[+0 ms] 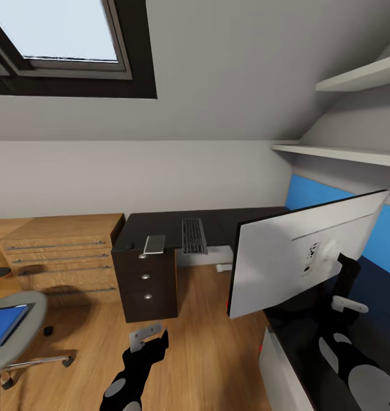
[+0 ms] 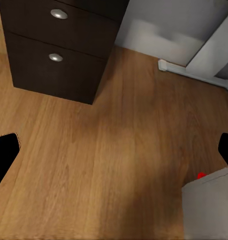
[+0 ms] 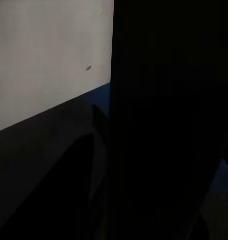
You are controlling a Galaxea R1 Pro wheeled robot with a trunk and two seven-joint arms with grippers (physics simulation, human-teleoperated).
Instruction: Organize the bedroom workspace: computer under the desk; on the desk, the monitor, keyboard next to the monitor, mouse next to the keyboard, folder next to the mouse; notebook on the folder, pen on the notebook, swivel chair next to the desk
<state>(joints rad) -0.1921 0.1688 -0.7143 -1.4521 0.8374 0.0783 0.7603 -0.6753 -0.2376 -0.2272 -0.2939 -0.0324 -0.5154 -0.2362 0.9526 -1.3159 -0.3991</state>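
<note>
We count one bench (image 1: 217, 220), black-topped and L-shaped, with one drawer unit (image 1: 146, 282) showing three silver knobs. One monitor (image 1: 300, 254) stands on the bench's near wing, white back toward us. One keyboard (image 1: 193, 235) lies on the far wing. One chair (image 1: 37, 311) at left carries one blue folder (image 1: 5, 324). The left gripper (image 2: 114, 150) hangs spread over the floor (image 2: 108, 150). We cannot tell the right gripper's (image 1: 346, 285) state behind the monitor.

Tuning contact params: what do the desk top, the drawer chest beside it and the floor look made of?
Desk: matte black top, probably laminate or painted board; flat and without grain. Its drawer unit has round silvery knobs that look like metal. Drawer chest: light wood or wood veneer, visible grain, grey bar handles. Floor: warm wood planks with grain and seams, low satin sheen. As a render, it cannot confirm these.
</note>
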